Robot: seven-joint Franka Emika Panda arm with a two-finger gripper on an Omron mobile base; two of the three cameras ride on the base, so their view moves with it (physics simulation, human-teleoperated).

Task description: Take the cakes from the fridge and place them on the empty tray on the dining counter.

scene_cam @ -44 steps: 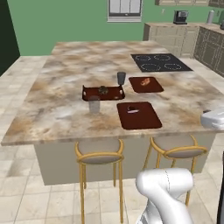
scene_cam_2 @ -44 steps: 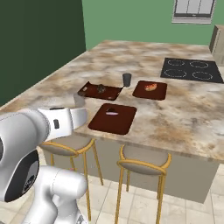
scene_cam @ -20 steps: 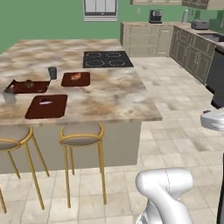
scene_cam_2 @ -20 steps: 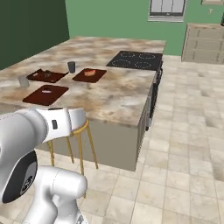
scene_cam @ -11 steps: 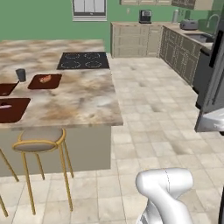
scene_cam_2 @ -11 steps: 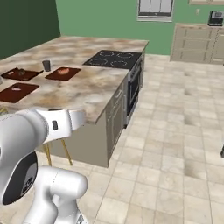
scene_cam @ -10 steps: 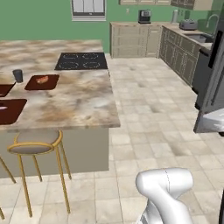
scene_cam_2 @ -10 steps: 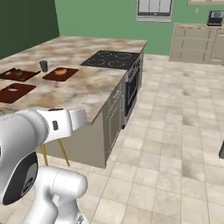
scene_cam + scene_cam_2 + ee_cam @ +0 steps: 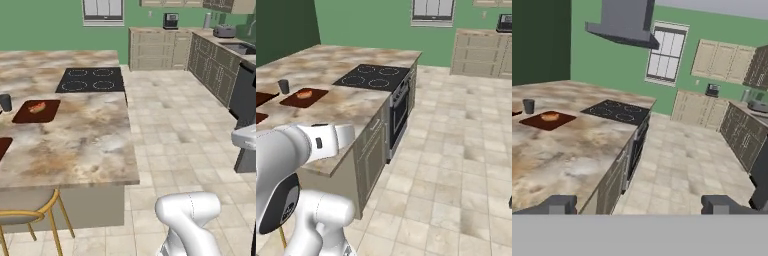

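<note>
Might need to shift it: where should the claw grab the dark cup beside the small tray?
Probably the cup by its round side wall near the rim, coming down from above: it stands upright, apart from the small tray.

On the table (image 9: pixel 80 145), a small tray (image 9: pixel 36 111) holding food (image 9: pixel 36 106) lies left of the cooktop (image 9: pixel 90 79), a cup (image 9: pixel 5 102) beside it.

A grey cup (image 9: pixel 5 102) stands near a small tray (image 9: pixel 36 111) bearing reddish food (image 9: pixel 36 106).
</note>
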